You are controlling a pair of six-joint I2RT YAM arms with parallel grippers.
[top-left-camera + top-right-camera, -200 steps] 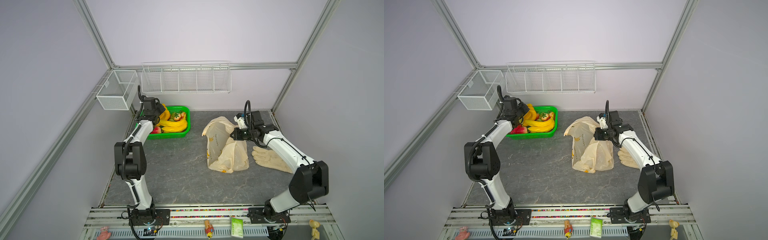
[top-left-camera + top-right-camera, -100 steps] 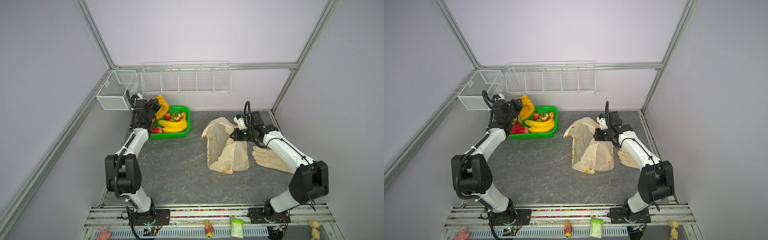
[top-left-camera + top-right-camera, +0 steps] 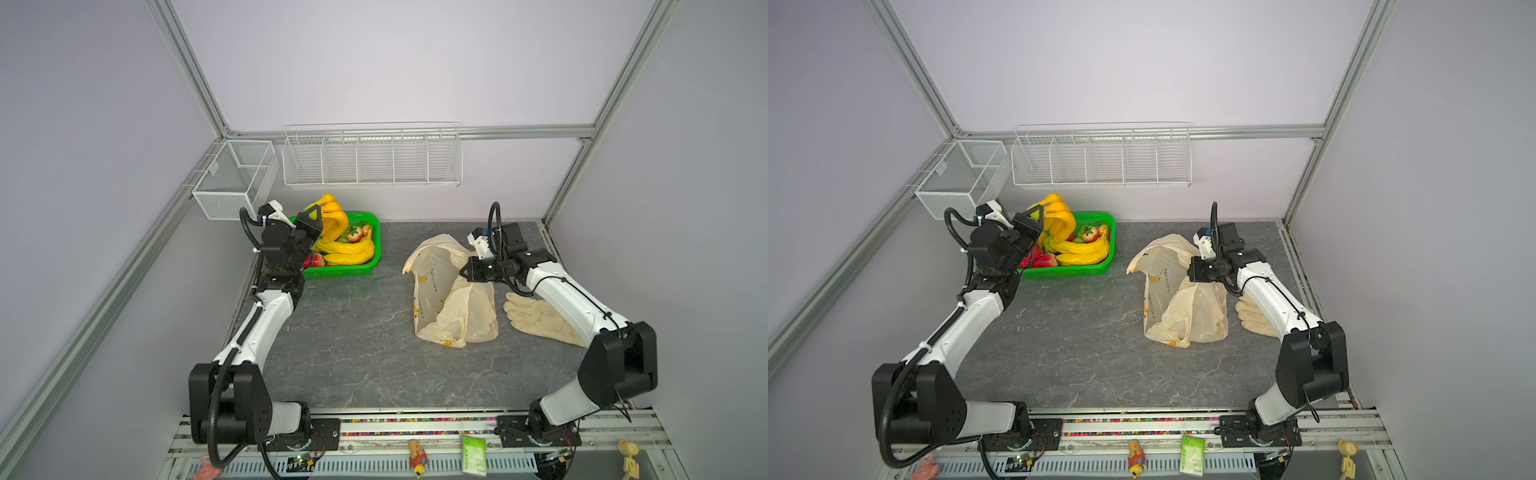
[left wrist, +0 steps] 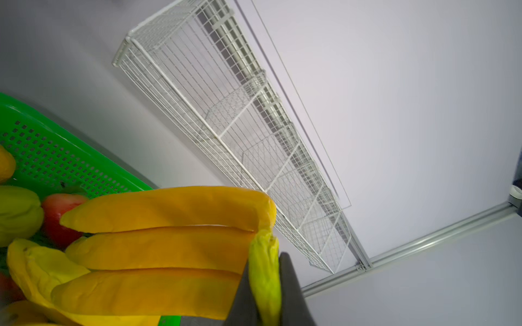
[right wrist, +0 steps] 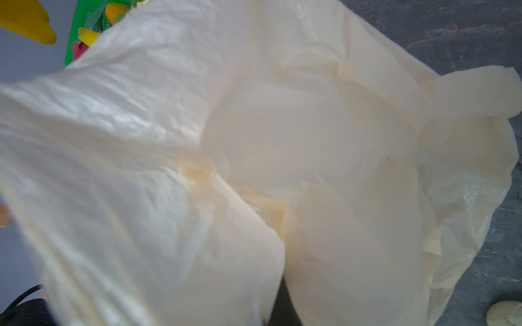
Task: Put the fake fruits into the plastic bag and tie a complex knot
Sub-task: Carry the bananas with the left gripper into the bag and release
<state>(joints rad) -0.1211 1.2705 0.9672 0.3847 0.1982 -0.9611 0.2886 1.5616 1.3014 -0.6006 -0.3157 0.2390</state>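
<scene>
Over on the left in both top views, the left gripper (image 3: 314, 222) is pinched tight on the greenish stem of a glossy yellow plastic banana bunch (image 3: 333, 219), which hangs over the back corner of the green perforated plastic basket (image 3: 343, 272). More fake fruits (image 3: 349, 249) sit inside. Right behind are a white mesh box (image 3: 232, 178) and a long white wire shelf (image 3: 372, 160), so headroom's tight there, but the grey stone-look tabletop (image 3: 353, 332) between basket and bag is wide open. The right gripper (image 3: 464, 273) is clamped on the rim of the thin cream-yellow plastic bag (image 3: 436, 286), holding that edge up, with a cream cloth glove (image 3: 540, 322) just beside it under the arm. Left wrist view: stem squeezed between dark fingers (image 4: 292, 290), wire shelf close. Right wrist view: bag film fills nearly everything, and I can't make out the mouth edge.
</scene>
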